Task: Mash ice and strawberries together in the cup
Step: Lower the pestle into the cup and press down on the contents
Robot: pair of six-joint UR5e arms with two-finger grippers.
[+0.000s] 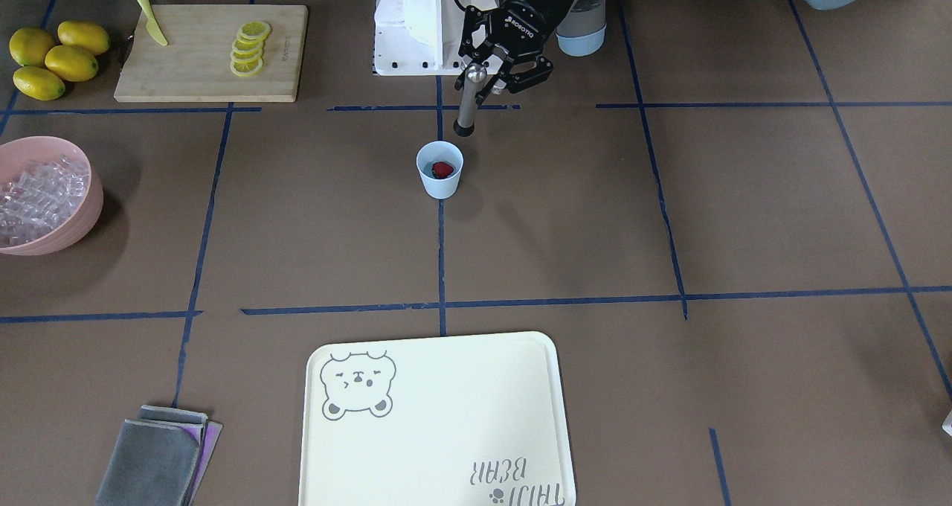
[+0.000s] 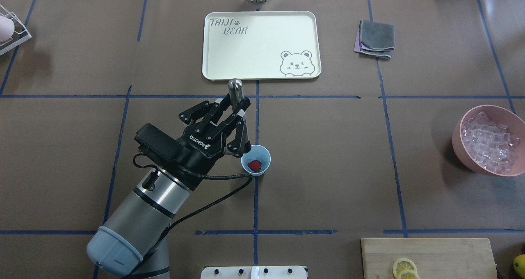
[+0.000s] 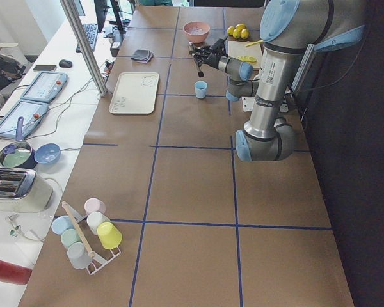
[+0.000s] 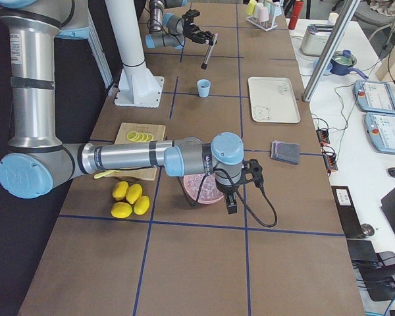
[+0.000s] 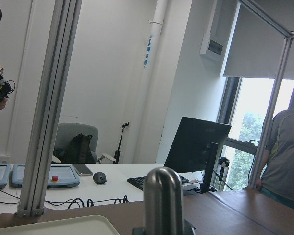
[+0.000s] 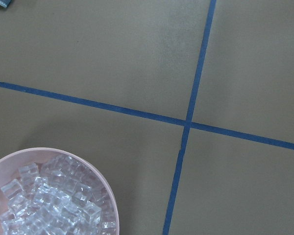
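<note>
Strawberry (image 1: 443, 169) lies inside the pale-blue cup (image 1: 439, 184), which you see upright near the middle of the surface, nearer the robot's edge than yours. The left gripper (image 1: 485, 74) is clenched on a metal masher (image 1: 467, 108), held tilted, with its dark lower end in the air close to the cup's rim and not inside it. The ice (image 1: 36, 193) is heaped in the pink bowl (image 1: 91, 210) on the robot's right. The right gripper (image 4: 232, 204) hangs by that bowl; it is open.
</note>
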